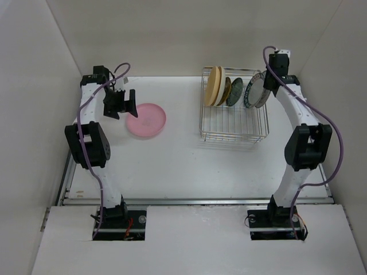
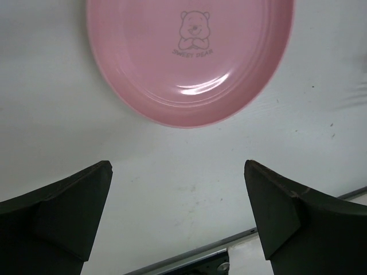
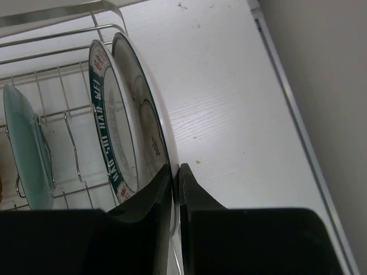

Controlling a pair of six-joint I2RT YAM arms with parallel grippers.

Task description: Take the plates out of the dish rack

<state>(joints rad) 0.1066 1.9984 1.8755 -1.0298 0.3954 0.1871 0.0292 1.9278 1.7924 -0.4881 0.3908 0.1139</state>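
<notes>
The dish rack (image 1: pixel 234 123) stands at the back right with several plates upright in it: a tan-yellow plate (image 1: pixel 214 86), a smaller dark one (image 1: pixel 224 91), a pale teal one (image 1: pixel 234 92) and white plates with dark teal rims (image 1: pixel 255 90). In the right wrist view, my right gripper (image 3: pixel 176 169) is shut on the rim of the rightmost white teal-rimmed plate (image 3: pixel 146 109), next to a second one (image 3: pixel 106 132). The pink plate (image 1: pixel 147 120) lies flat on the table. My left gripper (image 1: pixel 123 103) is open and empty just left of it; the pink plate also shows in the left wrist view (image 2: pixel 189 57), ahead of the left gripper (image 2: pixel 178 172).
The rack's front half (image 3: pixel 74 120) holds no plates. The right wall (image 1: pixel 338 86) is close behind the right arm. A metal rail (image 2: pixel 189 260) runs along the table edge under the left gripper. White table (image 1: pixel 183 160) lies between the pink plate and the rack.
</notes>
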